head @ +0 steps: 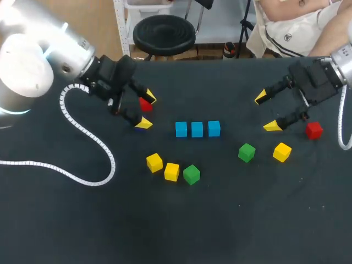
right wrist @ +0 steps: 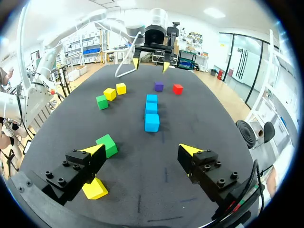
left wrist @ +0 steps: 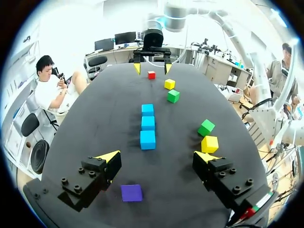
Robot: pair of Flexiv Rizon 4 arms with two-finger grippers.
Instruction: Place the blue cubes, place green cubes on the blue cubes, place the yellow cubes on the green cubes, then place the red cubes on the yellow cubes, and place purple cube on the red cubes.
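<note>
Three blue cubes (head: 197,129) lie in a row at the table's middle. Nearer the front sit two yellow cubes (head: 163,166) and a green cube (head: 191,174). Another green cube (head: 247,152), a yellow cube (head: 282,152) and a red cube (head: 314,130) lie to the right. My left gripper (head: 147,110) hangs open over a second red cube (head: 145,104). The purple cube (left wrist: 131,192) lies low between its fingers, untouched. My right gripper (head: 266,111) is open and empty, with the green cube (right wrist: 107,144) and yellow cube (right wrist: 95,188) beside one of its fingers.
A white coiled cable (head: 82,132) from my left arm trails across the dark table (head: 231,220) at the left. A person sits at the far right edge, not reaching over the table.
</note>
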